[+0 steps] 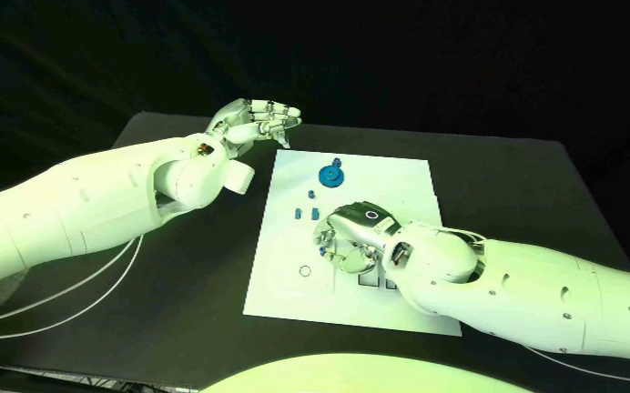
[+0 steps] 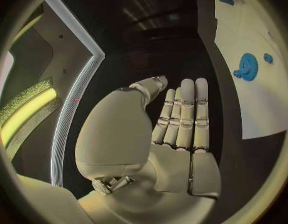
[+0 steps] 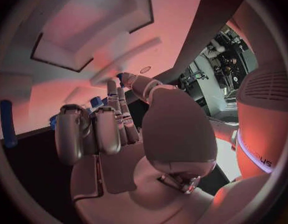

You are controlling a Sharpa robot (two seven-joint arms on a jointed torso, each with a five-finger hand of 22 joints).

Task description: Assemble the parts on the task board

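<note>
Blue toothed gear (image 1: 331, 175) on flat white task board (image 1: 394, 179)

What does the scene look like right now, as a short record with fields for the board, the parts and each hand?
board: white rectangular task board lying flat on the black table
parts: round blue gear-like part near the board's far edge; small blue pieces beside the right hand
left hand: off the board beyond its far left corner, holds nothing, fingers straight
right hand: over the board's middle, fingers curled; grip unclear
</note>
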